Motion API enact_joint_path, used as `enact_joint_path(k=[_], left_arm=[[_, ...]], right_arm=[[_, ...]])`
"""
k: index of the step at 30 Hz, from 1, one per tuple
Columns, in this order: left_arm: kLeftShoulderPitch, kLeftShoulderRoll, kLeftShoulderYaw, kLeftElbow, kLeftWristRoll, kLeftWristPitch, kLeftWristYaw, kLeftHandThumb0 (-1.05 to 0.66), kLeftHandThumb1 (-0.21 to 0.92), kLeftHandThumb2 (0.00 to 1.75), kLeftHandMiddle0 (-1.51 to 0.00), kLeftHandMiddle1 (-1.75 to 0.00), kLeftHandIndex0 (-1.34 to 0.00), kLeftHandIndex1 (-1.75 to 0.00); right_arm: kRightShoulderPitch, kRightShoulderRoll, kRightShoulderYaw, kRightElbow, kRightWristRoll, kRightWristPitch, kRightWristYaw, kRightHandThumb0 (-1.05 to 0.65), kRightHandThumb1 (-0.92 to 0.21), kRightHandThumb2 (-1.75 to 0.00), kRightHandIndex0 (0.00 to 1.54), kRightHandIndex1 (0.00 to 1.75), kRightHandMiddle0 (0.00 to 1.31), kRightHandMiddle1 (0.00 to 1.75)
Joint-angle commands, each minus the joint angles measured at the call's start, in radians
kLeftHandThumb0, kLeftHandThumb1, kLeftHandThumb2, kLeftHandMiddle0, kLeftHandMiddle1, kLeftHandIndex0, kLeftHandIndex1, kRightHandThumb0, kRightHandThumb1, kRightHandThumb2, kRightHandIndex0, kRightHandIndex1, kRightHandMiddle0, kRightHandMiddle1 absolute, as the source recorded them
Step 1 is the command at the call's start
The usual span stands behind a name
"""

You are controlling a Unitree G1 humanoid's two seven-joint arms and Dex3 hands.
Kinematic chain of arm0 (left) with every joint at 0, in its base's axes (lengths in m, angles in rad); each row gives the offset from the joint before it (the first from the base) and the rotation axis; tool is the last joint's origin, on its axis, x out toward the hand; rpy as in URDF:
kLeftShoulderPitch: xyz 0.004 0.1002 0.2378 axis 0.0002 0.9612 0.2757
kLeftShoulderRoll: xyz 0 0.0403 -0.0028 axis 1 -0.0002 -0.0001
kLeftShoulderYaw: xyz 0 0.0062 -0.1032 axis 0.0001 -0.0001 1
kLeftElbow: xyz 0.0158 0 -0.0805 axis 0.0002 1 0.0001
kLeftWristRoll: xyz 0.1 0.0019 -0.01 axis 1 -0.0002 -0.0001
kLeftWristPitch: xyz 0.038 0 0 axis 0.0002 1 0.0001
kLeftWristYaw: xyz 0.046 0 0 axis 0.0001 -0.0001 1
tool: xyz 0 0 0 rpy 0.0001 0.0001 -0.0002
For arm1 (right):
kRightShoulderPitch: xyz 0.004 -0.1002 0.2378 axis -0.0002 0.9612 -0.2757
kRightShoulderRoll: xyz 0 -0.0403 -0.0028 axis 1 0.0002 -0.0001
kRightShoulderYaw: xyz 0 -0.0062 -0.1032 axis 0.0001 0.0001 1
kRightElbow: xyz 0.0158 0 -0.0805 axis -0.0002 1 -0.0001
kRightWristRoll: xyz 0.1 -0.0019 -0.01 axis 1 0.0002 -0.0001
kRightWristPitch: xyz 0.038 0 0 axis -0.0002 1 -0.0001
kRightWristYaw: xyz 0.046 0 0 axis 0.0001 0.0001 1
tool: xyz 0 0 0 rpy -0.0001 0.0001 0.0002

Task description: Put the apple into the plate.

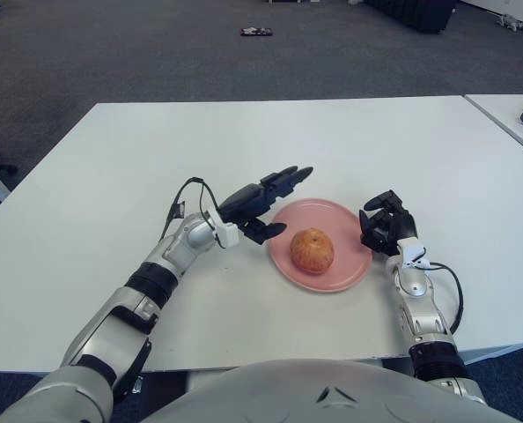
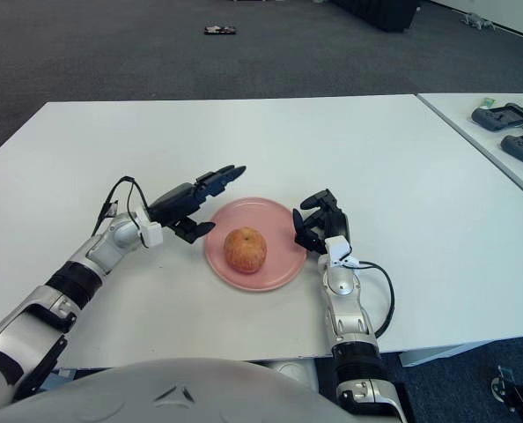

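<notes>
The apple [image 1: 312,250] sits on the pink plate [image 1: 350,263], on the table [image 1: 112,159]. My left robot hand [image 1: 260,202] hovers just left of the plate, fingers spread, empty. My right robot hand [image 1: 385,224], fingers curled and empty, shows at the plate's right edge.

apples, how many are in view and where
1. The apple sits on the pink plate in the middle of the white table, between the open left hand and the right hand. None looks hidden.
</notes>
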Motion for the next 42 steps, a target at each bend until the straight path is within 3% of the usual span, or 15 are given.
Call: enact_joint_path(k=[1,4,7,13,14,17,19,24,26,28,31,34,37,41,42], left_arm=[[-0.014,-0.048,0.044,0.133,-0.053,0.023,-0.017,-1.00,0.92,0.89,0.00,0.00,0.00,0.00],[-0.089,-0.120,0.103,0.407,-0.049,0.027,0.069,-0.99,0.92,0.91,0.00,0.00,0.00,0.00],[-0.104,-0.156,0.149,0.453,-0.082,0.029,0.099,-0.98,0.92,0.94,0.00,0.00,0.00,0.00],[-0.074,-0.205,0.240,0.332,-0.204,0.034,0.037,-0.99,0.92,0.99,0.00,0.00,0.00,0.00],[0.022,-0.192,0.238,0.170,-0.240,0.051,0.024,-1.00,0.92,0.99,0.00,0.00,0.00,0.00],[0.227,-0.166,0.229,-0.157,-0.301,0.095,0.014,-1.01,0.92,0.96,0.00,0.00,0.00,0.00],[0.253,-0.172,0.234,-0.193,-0.325,0.124,0.016,-1.01,0.92,0.96,0.00,0.00,0.00,0.00],[0.209,-0.261,0.285,-0.094,-0.418,0.226,0.036,-0.99,0.92,0.95,0.00,0.00,-0.01,0.00],[0.208,-0.288,0.307,-0.079,-0.435,0.248,0.047,-0.97,0.92,0.94,0.00,-0.14,0.00,-0.21],[0.212,-0.306,0.325,-0.080,-0.436,0.259,0.057,-0.95,0.92,0.91,0.00,-0.37,0.00,-0.54],[0.237,-0.338,0.359,-0.059,-0.381,0.238,0.137,-0.92,0.92,0.92,0.00,-0.87,0.00,-1.13],[0.245,-0.359,0.389,-0.041,-0.341,0.245,0.203,-0.87,0.92,0.93,-0.03,-1.28,0.00,-1.51],[0.252,-0.378,0.427,-0.004,-0.321,0.260,0.268,-0.81,0.92,0.93,-0.15,-1.58,-0.07,-1.67],[0.251,-0.402,0.456,0.014,-0.324,0.280,0.300,-0.73,0.89,0.95,-0.35,-1.70,-0.24,-1.73],[0.250,-0.408,0.460,0.014,-0.327,0.286,0.304,-0.62,0.78,0.96,-0.42,-1.72,-0.30,-1.73]], right_arm=[[0.030,-0.002,0.002,0.052,-0.002,0.046,0.019,-0.39,-0.62,-0.94,0.66,1.66,0.38,1.75],[0.030,0.001,-0.001,0.051,0.000,0.052,0.021,-0.39,-0.62,-0.94,0.66,1.66,0.38,1.75],[0.028,0.003,-0.003,0.053,0.000,0.057,0.019,-0.39,-0.62,-0.94,0.65,1.66,0.38,1.75],[0.024,0.005,-0.004,0.058,-0.003,0.068,0.018,-0.39,-0.62,-0.94,0.62,1.68,0.38,1.75],[0.023,0.005,-0.003,0.060,-0.005,0.069,0.018,-0.39,-0.62,-0.94,0.62,1.68,0.37,1.75],[0.021,0.005,-0.001,0.064,-0.007,0.073,0.018,-0.39,-0.63,-0.93,0.59,1.70,0.37,1.75],[0.020,0.007,0.001,0.065,-0.009,0.075,0.017,-0.39,-0.63,-0.92,0.58,1.70,0.37,1.75],[0.028,0.033,0.044,0.005,-0.050,0.071,-0.005,-0.39,-0.64,-0.91,0.57,1.71,0.36,1.75],[0.033,0.038,0.059,-0.016,-0.062,0.065,-0.007,-0.39,-0.64,-0.92,0.57,1.72,0.36,1.75],[0.034,0.029,0.059,-0.009,-0.061,0.052,-0.001,-0.39,-0.63,-0.93,0.58,1.72,0.37,1.75],[0.036,0.018,0.068,-0.005,-0.070,0.048,0.007,-0.39,-0.61,-0.95,0.60,1.72,0.38,1.75],[0.039,0.022,0.082,-0.008,-0.078,0.044,0.007,-0.40,-0.60,-0.97,0.62,1.71,0.39,1.75],[0.041,0.032,0.101,-0.016,-0.084,0.035,0.006,-0.40,-0.59,-0.98,0.64,1.68,0.40,1.75],[0.040,0.038,0.117,-0.025,-0.096,0.027,0.004,-0.40,-0.57,-1.00,0.67,1.63,0.41,1.75],[0.040,0.038,0.120,-0.026,-0.099,0.026,0.004,-0.40,-0.57,-1.01,0.68,1.62,0.41,1.75]])
